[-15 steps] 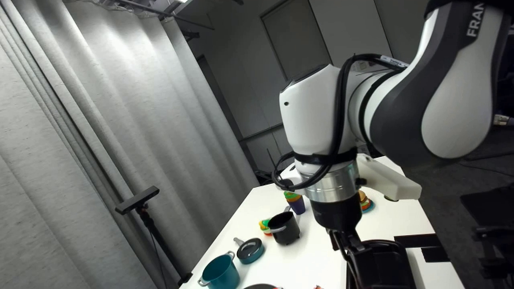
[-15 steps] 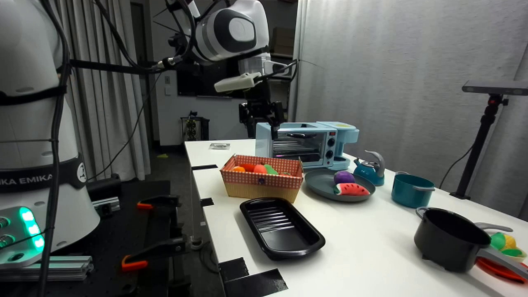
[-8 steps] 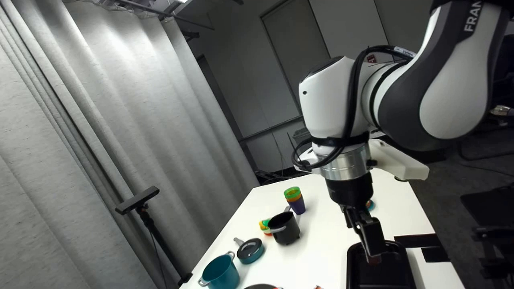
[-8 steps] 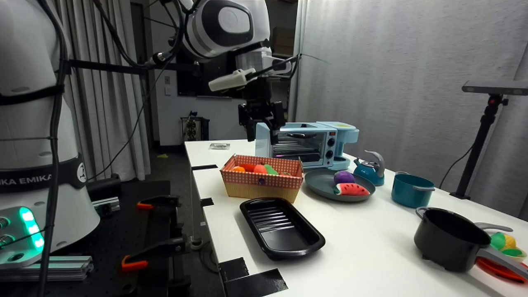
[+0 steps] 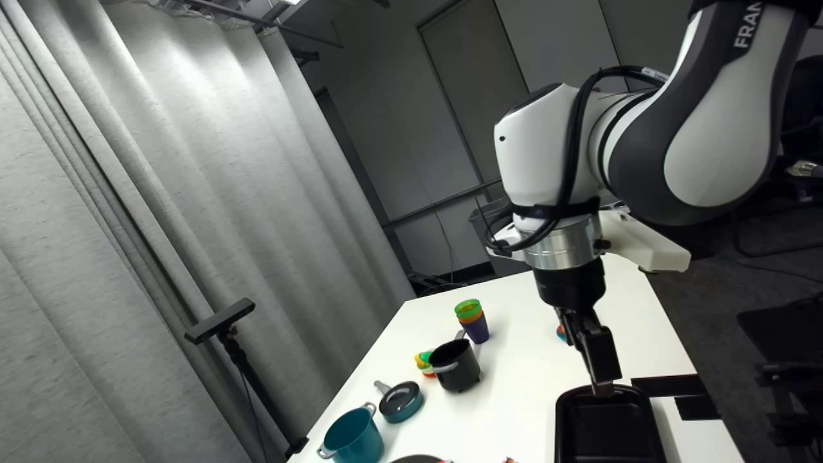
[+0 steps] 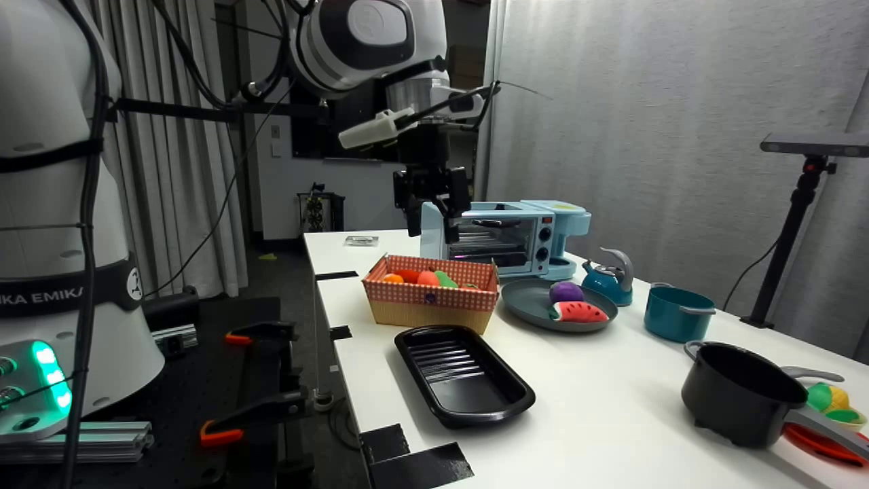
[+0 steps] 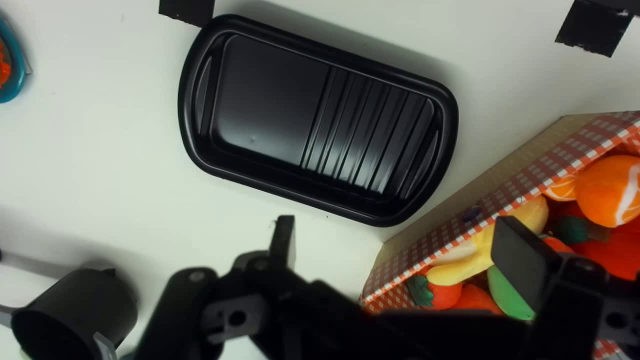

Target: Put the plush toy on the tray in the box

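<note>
Ceiling light (image 5: 292, 2): small, white, burnt out at the top edge in an exterior view. Curtain (image 5: 193, 128), grey: brightest high up. Wall (image 5: 379, 116) behind: dim. Table (image 5: 508, 418): white, near washed out on my feed. Floor (image 5: 701, 315) beyond: dark, detail sunk. Lamps (image 6: 53, 377), green: glowing, pale at the centres. Tray (image 7: 270, 105), black: in my wrist view I note glare on its ridges, a soft shadow past its upper rim. Tool (image 7: 400, 245): dark, its near parts out of focus.

Bent white-and-grey arm (image 5: 649, 154), gripper (image 6: 432, 228) pointing down, 2 fingers (image 7: 520, 262) spread wide apart
</note>
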`<state>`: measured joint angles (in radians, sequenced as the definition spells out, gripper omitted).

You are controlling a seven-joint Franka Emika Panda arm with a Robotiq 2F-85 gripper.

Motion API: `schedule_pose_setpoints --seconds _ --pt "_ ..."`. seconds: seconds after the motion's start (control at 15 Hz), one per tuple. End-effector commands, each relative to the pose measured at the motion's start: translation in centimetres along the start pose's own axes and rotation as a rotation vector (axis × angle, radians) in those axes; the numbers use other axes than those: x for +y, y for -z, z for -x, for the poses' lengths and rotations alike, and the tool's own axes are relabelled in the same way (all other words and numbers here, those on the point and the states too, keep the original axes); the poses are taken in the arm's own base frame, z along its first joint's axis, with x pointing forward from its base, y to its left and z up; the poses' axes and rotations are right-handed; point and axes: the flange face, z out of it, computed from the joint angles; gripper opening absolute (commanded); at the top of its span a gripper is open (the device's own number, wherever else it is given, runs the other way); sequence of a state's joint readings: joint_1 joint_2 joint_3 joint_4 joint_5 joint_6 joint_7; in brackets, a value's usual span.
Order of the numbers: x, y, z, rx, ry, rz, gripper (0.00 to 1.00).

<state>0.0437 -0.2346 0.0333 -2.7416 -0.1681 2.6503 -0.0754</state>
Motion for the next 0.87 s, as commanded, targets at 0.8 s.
schedule_pose_setpoints --seconds 0.8 --pt "0.14 0.21 0.31 0.001 -0.006 0.000 1.00"
